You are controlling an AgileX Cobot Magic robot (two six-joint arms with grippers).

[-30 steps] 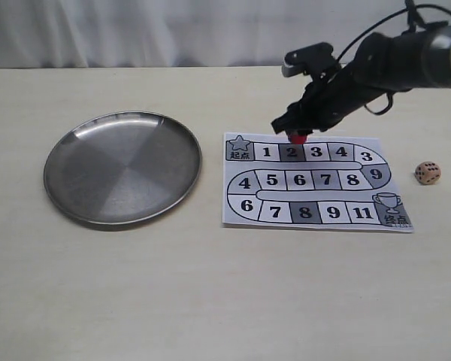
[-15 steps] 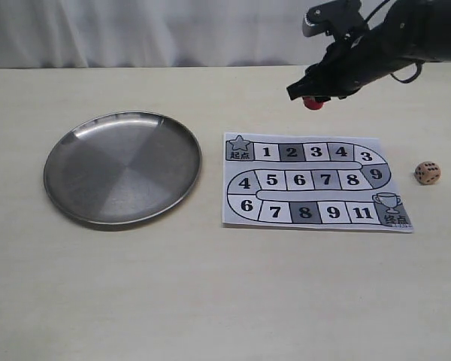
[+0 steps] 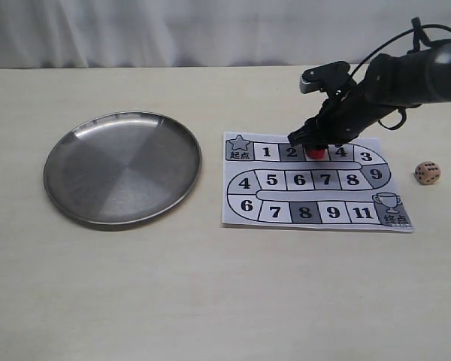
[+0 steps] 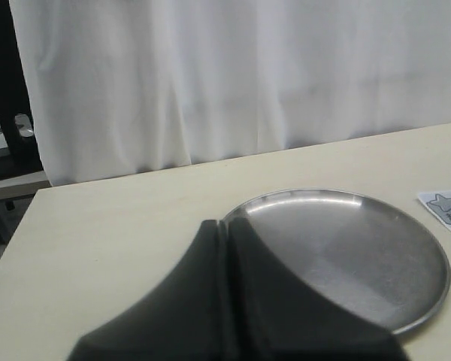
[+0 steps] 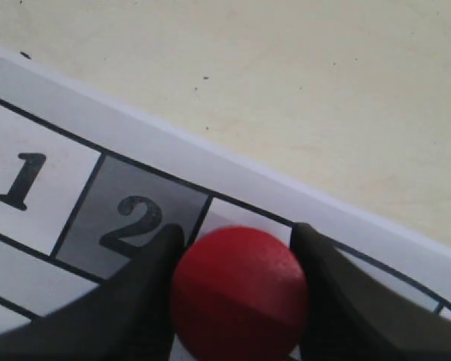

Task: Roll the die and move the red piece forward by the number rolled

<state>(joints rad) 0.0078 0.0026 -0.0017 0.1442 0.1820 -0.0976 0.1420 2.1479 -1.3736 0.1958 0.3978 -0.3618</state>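
Currently your right claw (image 3: 314, 147) is clamped on the red piece (image 3: 316, 153) at square 3 of the paper game board (image 3: 316, 222). The die (image 3: 428, 173) lies on the bench (image 3: 210, 301), right of the board. Your left claw (image 4: 227, 241) is pressed together.

The right gripper (image 5: 237, 233) clasps the red piece (image 5: 239, 295) over the board (image 5: 98, 124), just beside square 2 (image 5: 131, 223).

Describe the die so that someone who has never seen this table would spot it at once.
Start at the printed game board, right of the round metal plate. Just beyond the board's right edge, alone on the table, sits the die: a small tan cube with dark pips, unlike the round red piece at the board's top row.
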